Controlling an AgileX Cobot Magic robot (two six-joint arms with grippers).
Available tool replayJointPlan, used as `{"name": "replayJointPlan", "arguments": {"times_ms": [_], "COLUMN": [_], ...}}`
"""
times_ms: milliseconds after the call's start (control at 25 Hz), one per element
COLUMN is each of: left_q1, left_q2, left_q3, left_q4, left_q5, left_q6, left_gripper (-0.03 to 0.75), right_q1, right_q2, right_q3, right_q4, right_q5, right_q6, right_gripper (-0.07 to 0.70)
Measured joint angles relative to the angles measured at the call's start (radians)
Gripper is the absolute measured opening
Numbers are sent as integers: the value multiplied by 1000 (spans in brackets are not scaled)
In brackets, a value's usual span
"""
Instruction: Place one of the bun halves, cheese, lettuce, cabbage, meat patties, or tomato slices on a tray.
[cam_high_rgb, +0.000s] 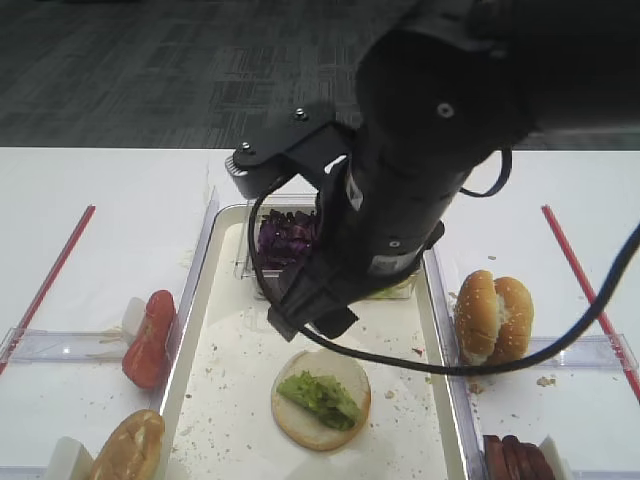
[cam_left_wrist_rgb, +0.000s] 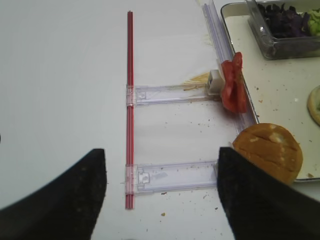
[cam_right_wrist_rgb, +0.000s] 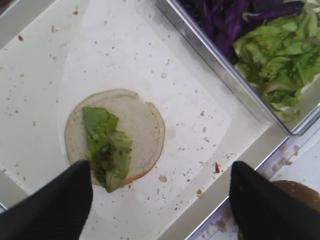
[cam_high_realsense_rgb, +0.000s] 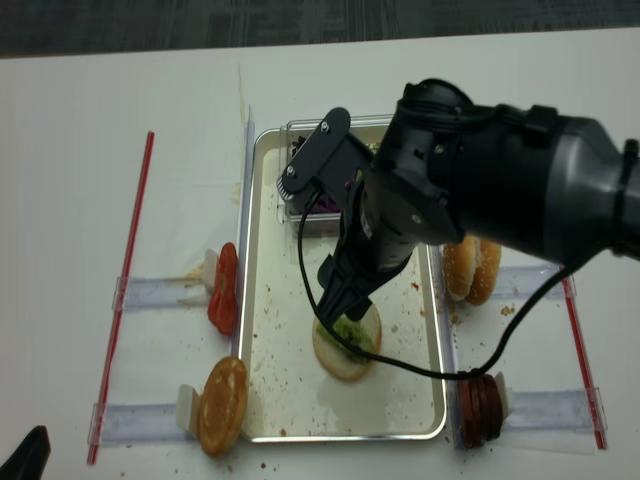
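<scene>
Right pincer (cam_right_wrist_rgb: 160, 200) wide open, empty, above the bun half (cam_right_wrist_rgb: 115, 136) with lettuce (cam_right_wrist_rgb: 106, 147) mid-tray (cam_right_wrist_rgb: 30, 100). Left pincer (cam_left_wrist_rgb: 160, 195) open, empty, over bare tabletop (cam_left_wrist_rgb: 60, 100).

hidden: clear box (cam_high_rgb: 262, 262) behind right arm | cut off: meat patties (cam_high_rgb: 517, 460)

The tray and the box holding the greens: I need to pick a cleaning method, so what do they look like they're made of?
The tray looks like brushed metal with a dull off-white finish, judging by its thin raised rim and rounded corners; coated plastic is possible. The box looks like clear rigid plastic: the cabbage and lettuce show through its glossy wall.
</scene>
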Motion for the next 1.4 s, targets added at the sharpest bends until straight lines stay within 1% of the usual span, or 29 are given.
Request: {"name": "replayJointPlan", "arguments": {"times_ms": [160,200,280,440,560,840,960,1080,1160,1200,1400], "left_q1": [0,0,0,0,0,0,0,0,0,0,0], "left_q2": [0,0,0,0,0,0,0,0,0,0,0], "left_q3": [0,0,0,0,0,0,0,0,0,0,0], "left_q4": [0,0,0,0,0,0,0,0,0,0,0], "left_q5": [0,0,0,0,0,0,0,0,0,0,0], "left_q6": [0,0,0,0,0,0,0,0,0,0,0], "left_gripper": [471,471,471,471,471,471,471,471,471,471,471], "right_q1": [-7,-19,-53,-162,-273,-589,-732,-834,-871,-880,-886], "right_q2": [-24,-24,-24,-24,-24,-24,-24,-24,-24,-24,-24], "right_q3": [0,0,0,0,1,1,1,1,1,1,1], "right_q4": [5,18,34,41,46,61,114,206,248,250,255], "right_q5": [13,13,15,21,22,25,25,27,33,37,66], "right_q6": [18,19,19,7,-9,-55,-102,-176,-212,-224,-237], "right_gripper": [596,596,596,596,596,596,595,594,594,594,594]}}
